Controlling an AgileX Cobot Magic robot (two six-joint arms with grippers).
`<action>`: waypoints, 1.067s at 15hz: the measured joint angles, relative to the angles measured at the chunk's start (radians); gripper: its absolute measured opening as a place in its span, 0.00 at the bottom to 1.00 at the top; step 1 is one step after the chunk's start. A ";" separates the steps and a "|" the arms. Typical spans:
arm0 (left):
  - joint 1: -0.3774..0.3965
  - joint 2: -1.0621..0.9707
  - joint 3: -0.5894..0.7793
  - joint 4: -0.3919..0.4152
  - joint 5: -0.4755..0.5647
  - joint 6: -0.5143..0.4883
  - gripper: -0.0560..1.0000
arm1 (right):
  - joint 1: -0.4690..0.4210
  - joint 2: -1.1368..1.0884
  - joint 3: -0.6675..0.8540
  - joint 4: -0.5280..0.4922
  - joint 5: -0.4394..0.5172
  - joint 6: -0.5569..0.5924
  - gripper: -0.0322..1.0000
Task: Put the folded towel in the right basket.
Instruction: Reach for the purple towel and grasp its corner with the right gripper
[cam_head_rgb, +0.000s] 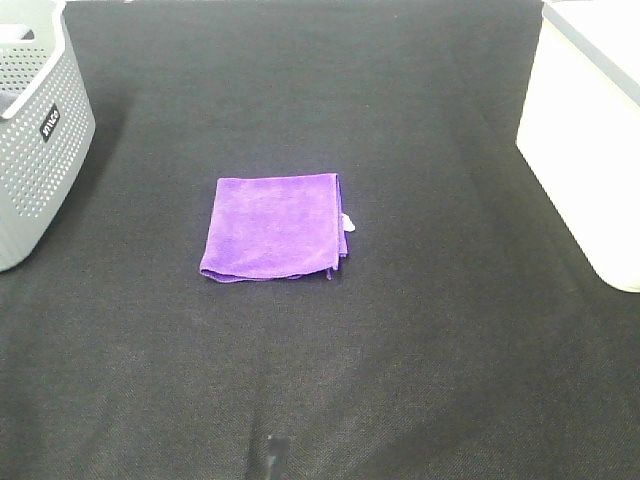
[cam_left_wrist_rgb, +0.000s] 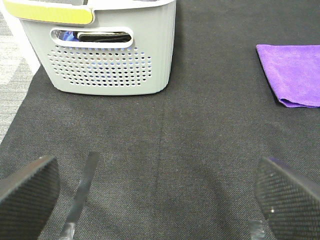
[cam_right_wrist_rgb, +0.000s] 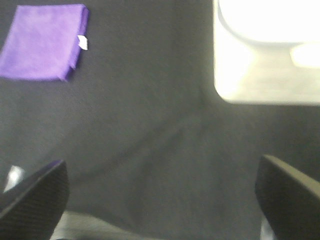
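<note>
A folded purple towel (cam_head_rgb: 273, 227) lies flat in the middle of the black tablecloth, with a small white tag on its right edge. It also shows in the left wrist view (cam_left_wrist_rgb: 294, 73) and in the right wrist view (cam_right_wrist_rgb: 42, 41). The white right basket (cam_head_rgb: 588, 130) stands at the right edge; it also shows in the right wrist view (cam_right_wrist_rgb: 267, 47). My left gripper (cam_left_wrist_rgb: 157, 192) is open and empty, well above the cloth, apart from the towel. My right gripper (cam_right_wrist_rgb: 160, 192) is open and empty, near the white basket. Neither gripper shows in the exterior high view.
A grey perforated basket (cam_head_rgb: 35, 130) stands at the left edge; the left wrist view (cam_left_wrist_rgb: 107, 50) shows dark items inside it. The black cloth (cam_head_rgb: 320, 380) covers the whole table.
</note>
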 joint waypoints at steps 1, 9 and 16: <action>0.000 0.000 0.000 0.000 0.000 0.000 0.99 | 0.000 0.112 -0.093 0.019 0.002 0.001 0.96; 0.000 0.000 0.000 0.000 0.000 0.000 0.99 | 0.197 0.881 -0.473 0.382 -0.124 -0.052 0.96; 0.000 0.000 0.000 0.000 0.000 0.000 0.99 | 0.264 1.470 -0.851 0.488 -0.156 -0.103 0.96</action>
